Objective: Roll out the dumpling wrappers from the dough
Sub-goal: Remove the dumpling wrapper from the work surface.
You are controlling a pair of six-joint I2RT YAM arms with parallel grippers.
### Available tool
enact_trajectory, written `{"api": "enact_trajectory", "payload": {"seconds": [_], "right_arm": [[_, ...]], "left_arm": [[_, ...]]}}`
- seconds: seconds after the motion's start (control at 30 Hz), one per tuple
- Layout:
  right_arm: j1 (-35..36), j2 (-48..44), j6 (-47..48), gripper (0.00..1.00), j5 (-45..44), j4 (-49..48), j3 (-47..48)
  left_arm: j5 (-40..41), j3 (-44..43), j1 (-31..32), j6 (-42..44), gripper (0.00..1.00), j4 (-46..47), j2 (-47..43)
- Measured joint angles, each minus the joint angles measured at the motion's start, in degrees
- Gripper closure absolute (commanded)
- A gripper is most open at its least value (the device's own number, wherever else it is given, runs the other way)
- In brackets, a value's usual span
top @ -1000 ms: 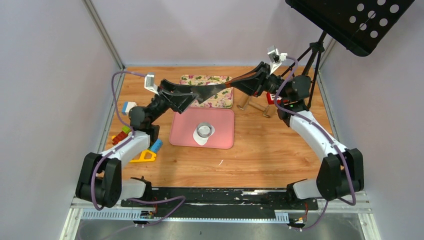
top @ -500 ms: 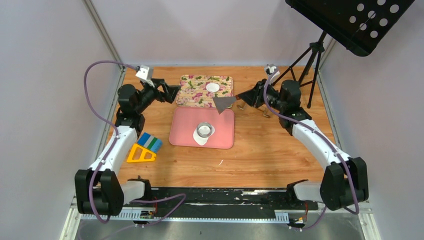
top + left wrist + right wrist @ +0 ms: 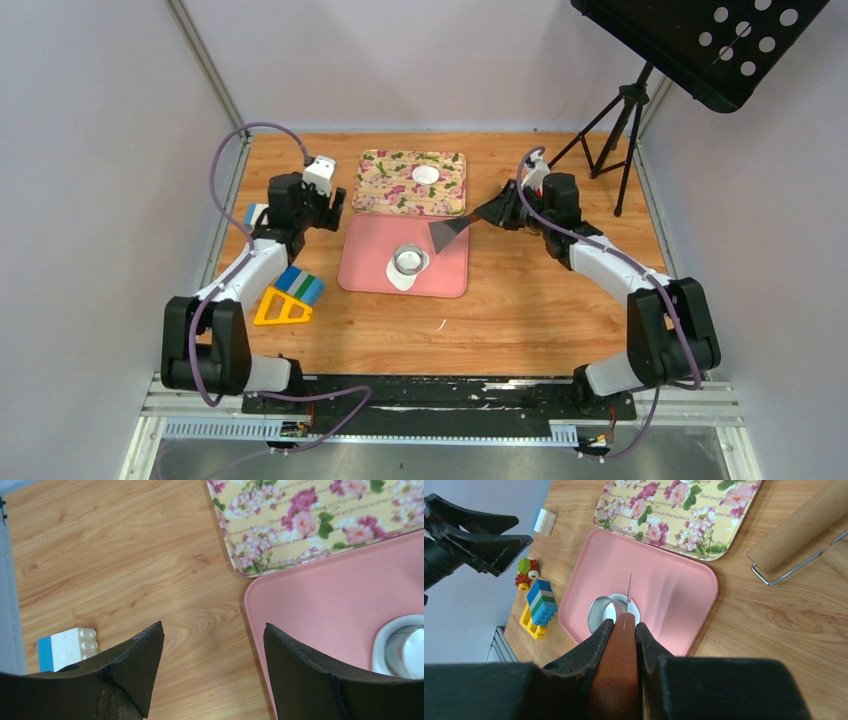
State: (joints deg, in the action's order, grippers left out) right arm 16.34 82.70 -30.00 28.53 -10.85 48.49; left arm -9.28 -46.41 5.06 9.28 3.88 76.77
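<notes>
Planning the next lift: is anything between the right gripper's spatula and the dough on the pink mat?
No. The ring cutter stands on the dough, covering its middle on the pink mat. The mat between the spatula and the cutter looks bare.

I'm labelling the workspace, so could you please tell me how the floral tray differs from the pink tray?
The floral tray is patterned yellow; the pink tray is plain. The floral tray lies farther back on the table, the pink tray nearer the front. The floral tray carries a round wrapper; the pink tray carries dough under a metal ring cutter. Both are flat rounded rectangles.
</notes>
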Motion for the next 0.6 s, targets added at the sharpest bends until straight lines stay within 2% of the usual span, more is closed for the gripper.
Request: {"api": "enact_trajectory", "payload": {"seconds": [0.27,0.6], "right_arm": [[0.0,4.3,-3.4,1.0,-0.9,-0.7,0.4],[1.7,7.7,-5.0,1.0,-1.0,-3.5,2.6]], "left_arm": [[8.8,0.0,7.2,5.5,0.16,-1.3,8.5],[13.8,0.0,8.2,6.6,0.14,-2.8,11.6]]}}
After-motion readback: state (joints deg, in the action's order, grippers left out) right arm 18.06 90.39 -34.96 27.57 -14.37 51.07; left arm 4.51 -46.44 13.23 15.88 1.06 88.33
